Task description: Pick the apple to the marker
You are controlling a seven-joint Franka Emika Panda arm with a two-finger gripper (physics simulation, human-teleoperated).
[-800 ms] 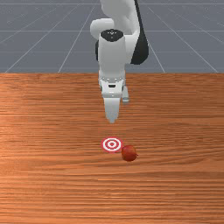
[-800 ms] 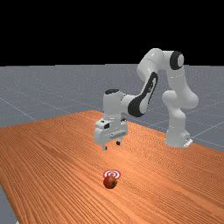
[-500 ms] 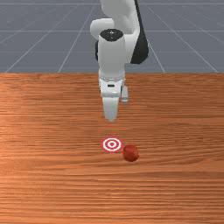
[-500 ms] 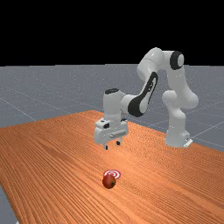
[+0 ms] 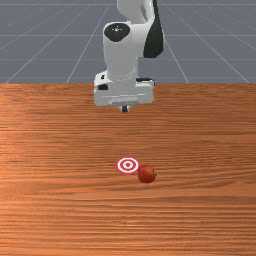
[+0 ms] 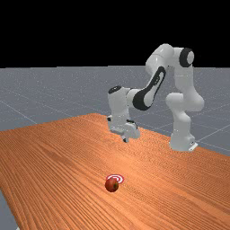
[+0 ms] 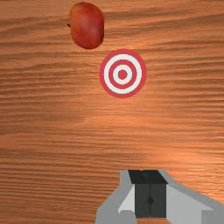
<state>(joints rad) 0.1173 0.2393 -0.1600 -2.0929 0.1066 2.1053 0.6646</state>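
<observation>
Nearest in the front view, the apple (image 5: 147, 174) rests on the desk (image 5: 60, 210), just beside the marker (image 5: 128, 165), on its side away from the arm (image 6: 184, 78). It has yet to be set there; lying loose and round, it probably rolls easily, so a nudge could send it off. Beyond the marker the claw (image 7: 150, 199) hangs well above the desk, its 2 fingers pressed together on nothing, seemingly kept high to clear the apple; it will need to spread before a pick.

Against 0.5 s ago, the apple sits a touch nearer the arm and has turned, its stem (image 5: 156, 175) now showing at the front view's right. The claw has risen, drawn back and swung from edge-on to broadside in that view, and its fingers, apart then, have met.
</observation>
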